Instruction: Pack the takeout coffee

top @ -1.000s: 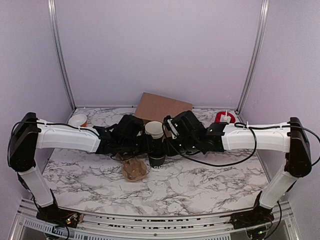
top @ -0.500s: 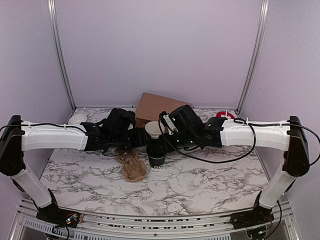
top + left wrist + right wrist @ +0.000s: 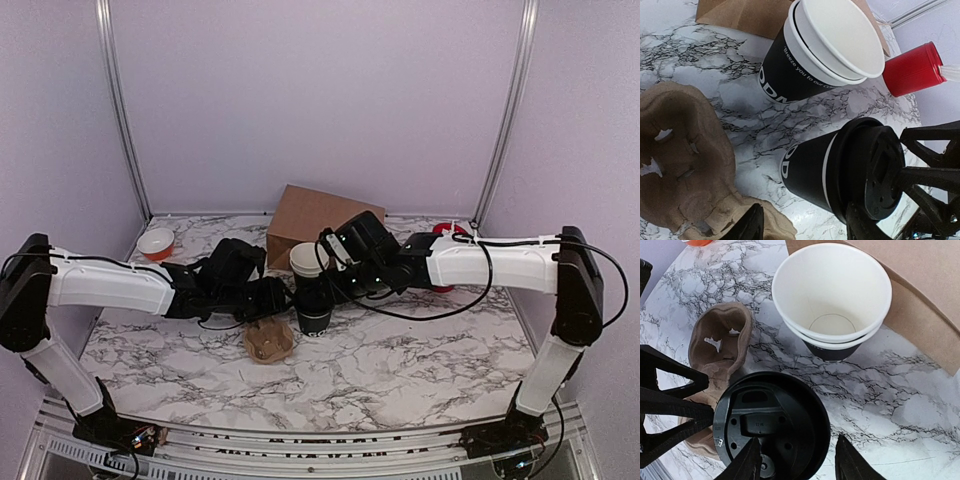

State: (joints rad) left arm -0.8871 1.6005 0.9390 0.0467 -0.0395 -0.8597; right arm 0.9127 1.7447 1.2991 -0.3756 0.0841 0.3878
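Your coffee cup stands upright on the table with its black lid on, directly between the two grippers. The right gripper hangs at a slant over the lid. Its fingers are apart and straddle the rim, with no sign that they pinch it. The left gripper comes in at a slant from the cup's left side. Its fingers are also apart, and the cup wall sits just ahead of them, not clamped between them.

The cup's long axis points up into the right gripper, so I judge that arm the nearer and better lined up. The cardboard carrier lies just beside the cup, on the left arm's side. The paper bag sits farther back, behind the stacked empty cups.
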